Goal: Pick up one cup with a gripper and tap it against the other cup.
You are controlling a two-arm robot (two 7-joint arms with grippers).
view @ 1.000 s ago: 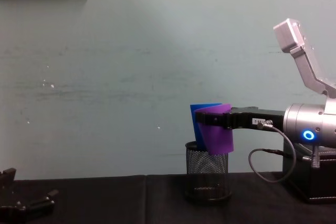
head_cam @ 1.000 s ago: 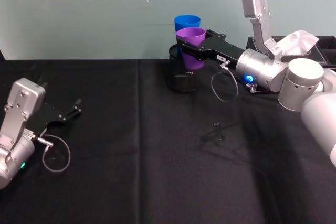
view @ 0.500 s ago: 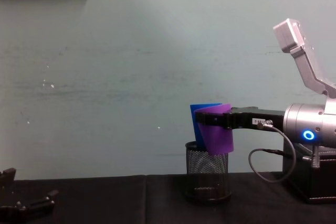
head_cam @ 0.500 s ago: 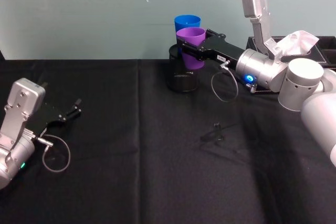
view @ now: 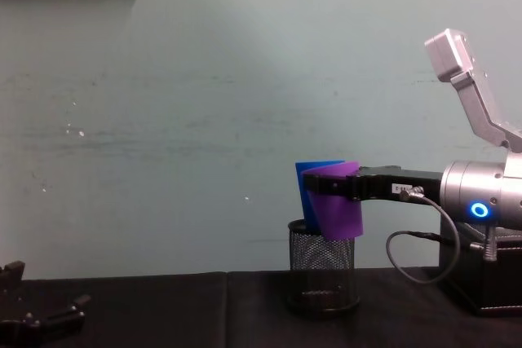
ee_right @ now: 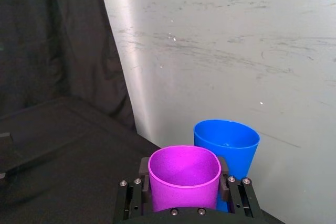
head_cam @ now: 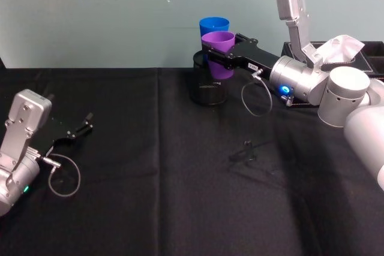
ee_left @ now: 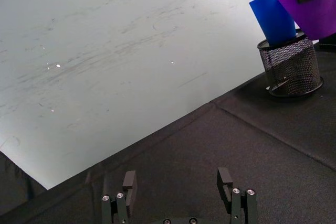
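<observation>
My right gripper (head_cam: pixel 213 57) is shut on the purple cup (head_cam: pixel 218 52) and holds it in the air at the back of the table. The blue cup (head_cam: pixel 214 25) stands tilted in a black wire-mesh holder (head_cam: pixel 207 91) just behind it. In the chest view the purple cup (view: pixel 336 211) overlaps the blue cup (view: pixel 307 181), and their sides look pressed together. The right wrist view shows the purple cup (ee_right: pixel 184 174) between the fingers (ee_right: pixel 129 198), with the blue cup (ee_right: pixel 227 142) right behind. My left gripper (head_cam: pixel 84 129) rests open at the table's left.
A black box with white tissue (head_cam: pixel 339 49) stands at the back right behind my right arm. On the black cloth near the middle lies a small black clip (head_cam: pixel 246 150). The green wall (view: pixel 204 120) rises close behind the cups.
The left gripper has stayed still at the left. The right gripper and both cups stay where they were.
</observation>
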